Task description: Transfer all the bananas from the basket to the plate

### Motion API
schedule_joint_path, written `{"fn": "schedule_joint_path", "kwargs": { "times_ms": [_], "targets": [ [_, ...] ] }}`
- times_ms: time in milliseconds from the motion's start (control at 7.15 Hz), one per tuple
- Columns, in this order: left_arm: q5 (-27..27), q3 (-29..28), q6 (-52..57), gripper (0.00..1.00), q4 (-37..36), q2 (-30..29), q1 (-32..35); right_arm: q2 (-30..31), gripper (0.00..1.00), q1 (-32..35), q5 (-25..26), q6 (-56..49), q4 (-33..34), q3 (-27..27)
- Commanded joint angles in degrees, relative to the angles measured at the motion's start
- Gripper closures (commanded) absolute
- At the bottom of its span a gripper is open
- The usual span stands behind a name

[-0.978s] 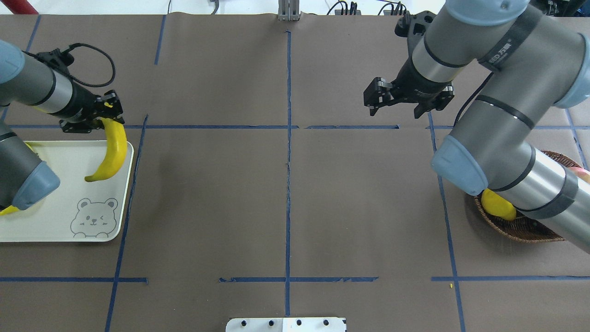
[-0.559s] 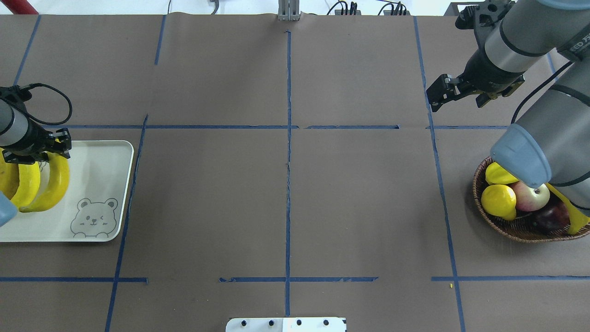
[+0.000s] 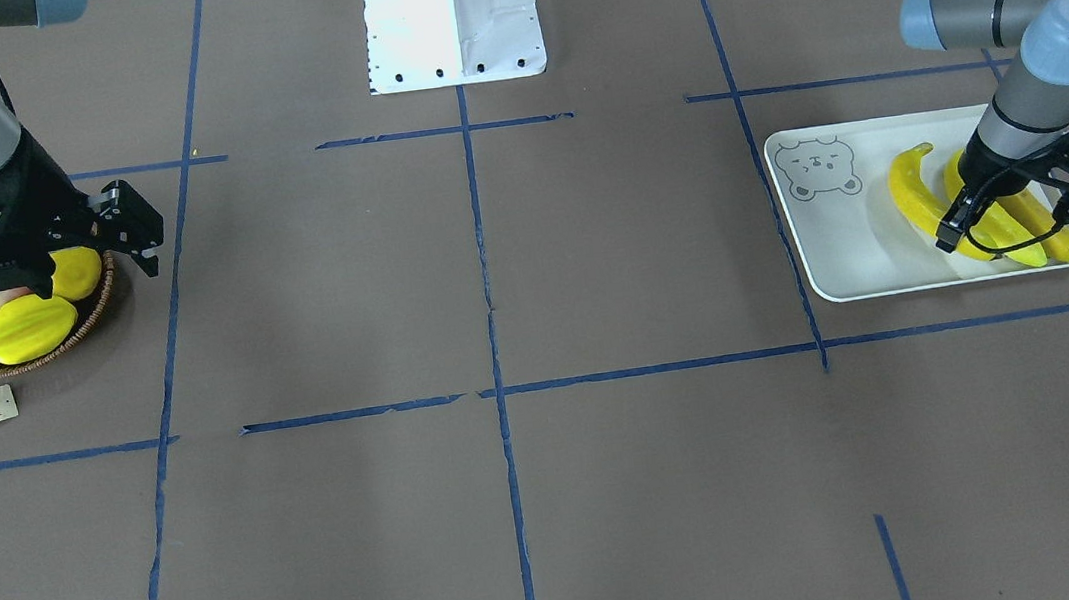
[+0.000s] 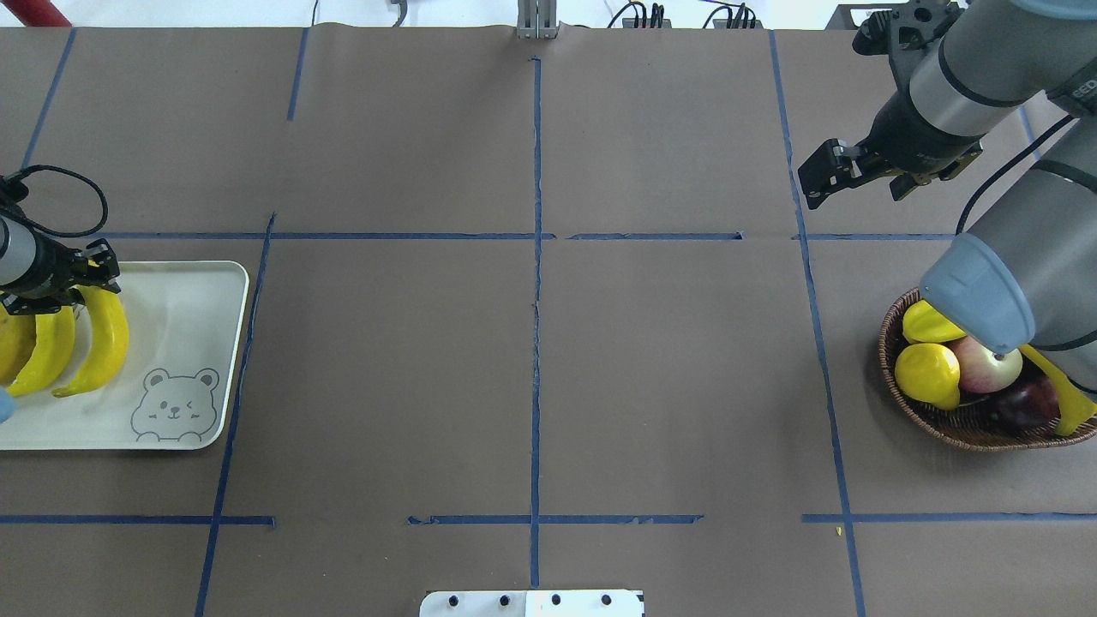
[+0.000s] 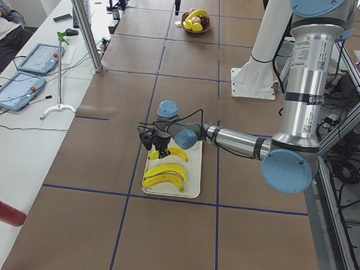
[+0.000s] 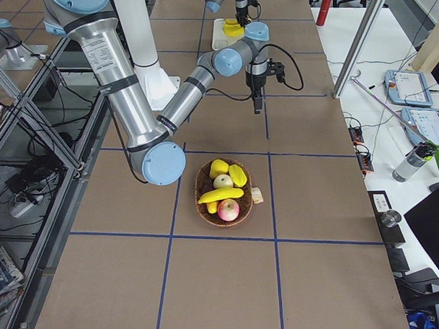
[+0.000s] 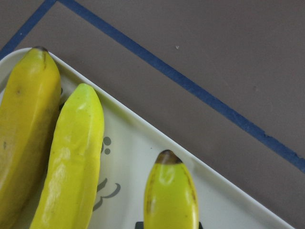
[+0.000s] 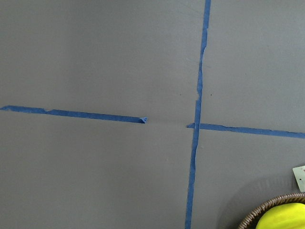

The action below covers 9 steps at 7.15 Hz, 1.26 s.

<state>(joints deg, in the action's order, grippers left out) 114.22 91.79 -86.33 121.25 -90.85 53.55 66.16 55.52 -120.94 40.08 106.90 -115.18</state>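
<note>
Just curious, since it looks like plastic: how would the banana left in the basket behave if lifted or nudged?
Probably stiff: the banana keeps its curve while bridging the other fruit in the basket. Its smooth skin looks apt to slip under a loose hold. Being long and bent, it would likely pivot or rock rather than roll.

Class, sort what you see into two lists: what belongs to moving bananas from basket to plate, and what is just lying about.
Belongs: bananas on the plate, one in the basket, left gripper, right gripper.
Lying about: lemon, starfruit, apple, dark fruit, red cylinder, tablets.
</note>
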Motion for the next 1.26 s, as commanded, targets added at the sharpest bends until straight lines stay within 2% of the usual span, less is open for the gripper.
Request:
{"fn": "schedule_joint_path", "kwargs": {
  "times_ms": [0, 280, 419, 559, 839, 1118],
  "targets": [
    [0.03, -2.31, -2.34, 0.86, 2.24, -0.02, 1.20, 0.03, 0.00, 0.03, 0.00, 0.00, -0.02, -0.04],
    [0.03, -2.66, -2.17, 0.59, 2.24, -0.29, 1.64, 0.03, 0.00, -0.06, 0.00, 0.00, -0.02, -0.04],
    [0.03, -2.84, -1.56, 0.33, 2.24, -0.64, 2.34, 0.03, 0.00, -0.06, 0.00, 0.00, -0.02, -0.04],
    [0.03, -2.75, 0.44, 0.00, 2.32, -0.90, 2.78, 0.03, 0.00, 0.03, 0.00, 0.00, -0.02, -0.04],
    [1.87, -2.49, 8.51, 0.00, 2.24, -0.82, 6.11, 0.03, 0.00, 0.03, 0.00, 0.00, 0.06, -0.04],
    [12.90, -1.53, 15.20, 0.00, 1.27, -0.99, 14.08, 0.55, 0.00, 0.20, 0.09, -0.18, 0.06, -0.04]
  ]
}}
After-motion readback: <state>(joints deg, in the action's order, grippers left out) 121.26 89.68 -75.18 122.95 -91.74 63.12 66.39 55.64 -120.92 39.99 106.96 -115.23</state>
